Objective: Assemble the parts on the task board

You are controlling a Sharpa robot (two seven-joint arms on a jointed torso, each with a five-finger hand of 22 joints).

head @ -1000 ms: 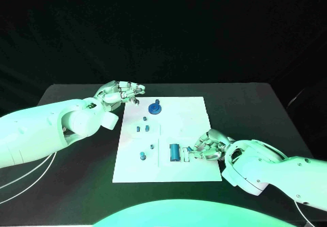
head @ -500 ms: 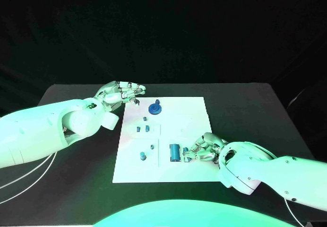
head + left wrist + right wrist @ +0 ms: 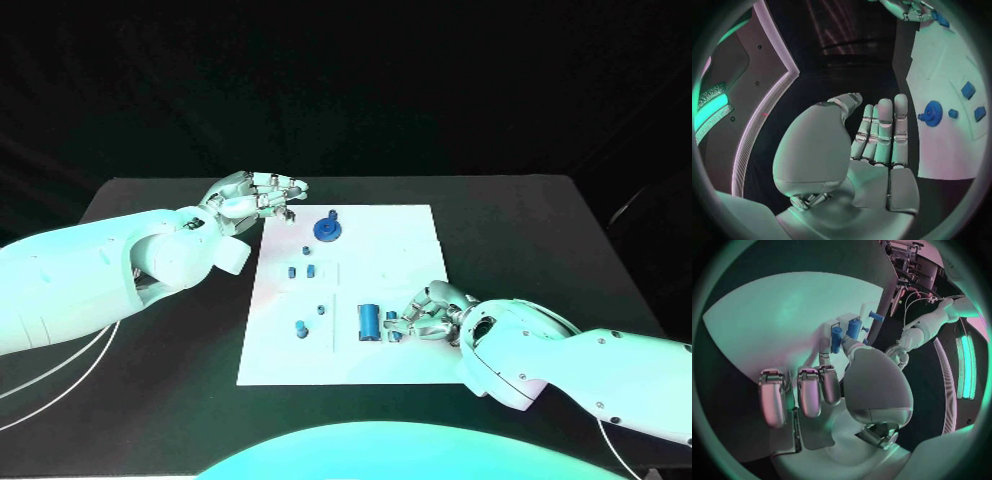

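The white task board point(image 3: 389, 250) lies in the middle of the black table. A blue gear point(image 3: 329, 231) point(image 3: 932, 112) stands at its far end. My left hand point(image 3: 260, 195) point(image 3: 876, 150) hovers off the board's far left corner, fingers stretched out and holding nothing. A blue cylinder point(image 3: 369, 321) point(image 3: 854, 327) lies near the board's near end, with a small blue part point(image 3: 392, 324) point(image 3: 837, 339) just to its right. My right hand point(image 3: 428, 317) point(image 3: 829, 385) is low on the board there. Its thumb and one fingertip pinch the small part while the other fingers are curled in.
Two small blue pieces point(image 3: 302, 270) stand mid-board on the left. Two more point(image 3: 302, 328) point(image 3: 320, 310) sit nearer the front left. Bare black table point(image 3: 548, 230) surrounds the board on all sides.
My right hand has moved only slightly at the small part beside the cylinder. The left hand has stayed in place.
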